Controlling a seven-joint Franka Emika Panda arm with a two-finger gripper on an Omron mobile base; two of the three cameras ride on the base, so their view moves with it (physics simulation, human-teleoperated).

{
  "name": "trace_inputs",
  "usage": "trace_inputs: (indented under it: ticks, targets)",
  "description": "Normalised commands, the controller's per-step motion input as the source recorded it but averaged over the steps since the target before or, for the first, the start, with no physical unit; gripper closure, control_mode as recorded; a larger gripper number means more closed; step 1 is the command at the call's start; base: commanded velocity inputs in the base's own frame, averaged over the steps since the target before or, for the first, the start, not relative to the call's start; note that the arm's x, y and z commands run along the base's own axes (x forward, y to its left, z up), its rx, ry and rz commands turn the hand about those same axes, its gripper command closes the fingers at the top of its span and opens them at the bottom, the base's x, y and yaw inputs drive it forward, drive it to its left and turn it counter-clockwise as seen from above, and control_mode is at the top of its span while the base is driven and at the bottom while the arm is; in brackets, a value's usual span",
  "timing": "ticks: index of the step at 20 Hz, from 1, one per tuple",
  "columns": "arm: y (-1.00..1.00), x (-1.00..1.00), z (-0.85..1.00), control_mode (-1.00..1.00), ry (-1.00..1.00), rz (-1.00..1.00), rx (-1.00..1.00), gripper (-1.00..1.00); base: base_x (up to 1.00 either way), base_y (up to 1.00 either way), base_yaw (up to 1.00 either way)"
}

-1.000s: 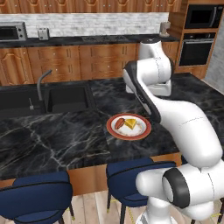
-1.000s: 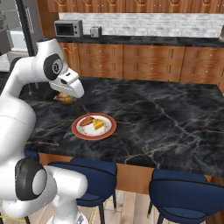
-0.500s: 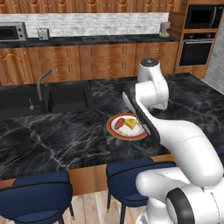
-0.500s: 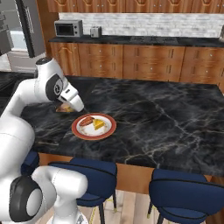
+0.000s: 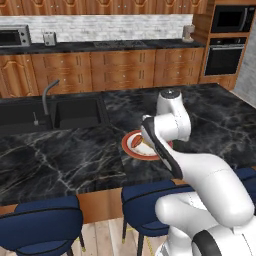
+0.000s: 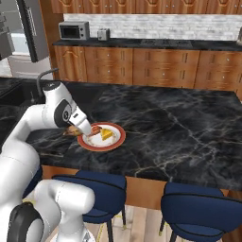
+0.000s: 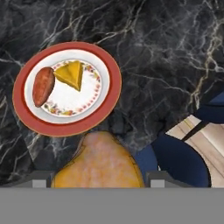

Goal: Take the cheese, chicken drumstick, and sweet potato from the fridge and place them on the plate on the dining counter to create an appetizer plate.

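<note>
The drumstick (image 7: 99,161) sits between the jaws of the gripper (image 7: 98,177), which hold it just beside the plate (image 7: 26,117) on the black marble counter (image 7: 166,57). On the plate lie the cheese (image 7: 71,74) and the sweet potato (image 7: 43,85), close together. Behind are wooden cabinets (image 6: 160,64), a sink (image 5: 75,112) and a microwave (image 6: 74,30). Since a second ago the arm has come lower and nearer to the plate. The plate is near the counter's front edge, above blue stools (image 6: 97,191); to the right the counter is free.
</note>
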Motion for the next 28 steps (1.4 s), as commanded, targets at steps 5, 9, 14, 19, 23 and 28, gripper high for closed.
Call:
trace_inputs:
  ticks: [5, 9, 14, 19, 23, 28]
  targets:
    - [0.00, 0.15, -0.36, -1.00, 0.10, -0.07, 0.00, 1.00, 0.00, 0.00, 0.00]
    - [0.00, 0.22, -0.31, -1.00, 0.06, -0.15, 0.00, 1.00, 0.00, 0.00, 0.00]
    - [0.00, 0.23, -0.22, -1.00, 0.10, -0.19, 0.00, 1.00, 0.00, 0.00, 0.00]
    - [0.00, 0.03, -0.09, -1.00, 0.04, -0.15, 0.04, 1.00, 0.00, 0.00, 0.00]
    - [0.00, 0.00, 0.00, -1.00, -0.01, -0.10, 0.08, 1.00, 0.00, 0.00, 0.00]
    - [0.00, 0.00, -0.13, -1.00, -0.11, -0.09, 0.10, 1.00, 0.00, 0.00, 0.00]
